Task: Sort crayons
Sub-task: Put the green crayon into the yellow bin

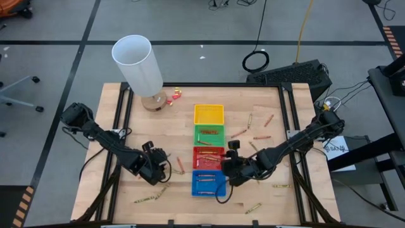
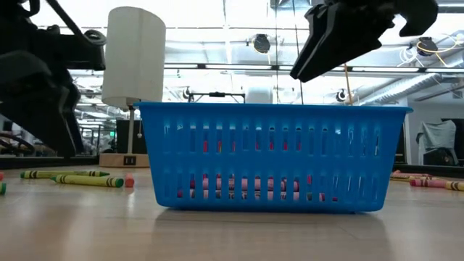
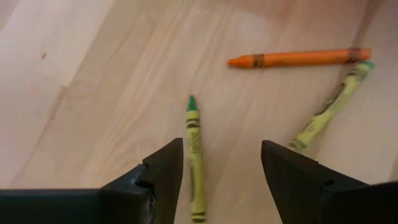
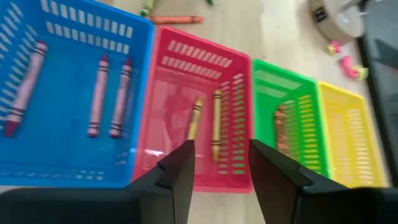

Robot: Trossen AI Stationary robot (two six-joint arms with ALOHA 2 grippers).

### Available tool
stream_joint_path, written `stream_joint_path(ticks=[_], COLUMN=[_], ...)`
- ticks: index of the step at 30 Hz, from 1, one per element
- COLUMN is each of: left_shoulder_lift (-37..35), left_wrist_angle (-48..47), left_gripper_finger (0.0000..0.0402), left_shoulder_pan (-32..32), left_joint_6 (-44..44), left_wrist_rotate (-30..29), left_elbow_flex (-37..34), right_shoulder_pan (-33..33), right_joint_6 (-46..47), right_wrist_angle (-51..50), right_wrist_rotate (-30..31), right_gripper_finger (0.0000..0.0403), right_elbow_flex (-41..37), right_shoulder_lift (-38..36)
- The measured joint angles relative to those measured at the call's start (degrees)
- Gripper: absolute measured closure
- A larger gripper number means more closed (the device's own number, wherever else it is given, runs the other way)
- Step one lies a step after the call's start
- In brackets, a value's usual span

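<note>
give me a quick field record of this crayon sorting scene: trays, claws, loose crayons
trays: yellow tray, green tray, red tray, blue tray, in one line
blue tray contents: three crayons
left claw: open, above a green-tipped crayon on the table
right claw: open, empty, over the red tray
loose crayons: scattered both sides of the trays

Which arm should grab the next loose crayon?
Left, likely. The left gripper is open over a yellow-green crayon lying between its fingers on the table. The right gripper hangs over the red tray.
</note>
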Motion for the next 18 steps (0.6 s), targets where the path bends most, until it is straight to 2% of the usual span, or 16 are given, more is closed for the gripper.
stream_joint_path(ticks=[5, 18], left_shoulder_lift=[0.0, -0.2], left_wrist_angle=[-0.35, 9.4], left_gripper_finger=[0.0188, 0.0198], left_shoulder_pan=[-0.5, -0.53], left_joint_6=[0.08, -0.01], left_wrist_rotate=[-1.29, -0.77], left_elbow_flex=[-0.79, -9.06], right_shoulder_pan=[1.33, 3.95], right_joint_6=[0.04, 4.53], right_wrist_angle=[-1.27, -2.61], right_wrist_rotate=[5.11, 5.03], right_gripper_finger=[0.0269, 0.0268], right_elbow_flex=[0.0, 0.0], right_shoulder_lift=[0.0, 0.0])
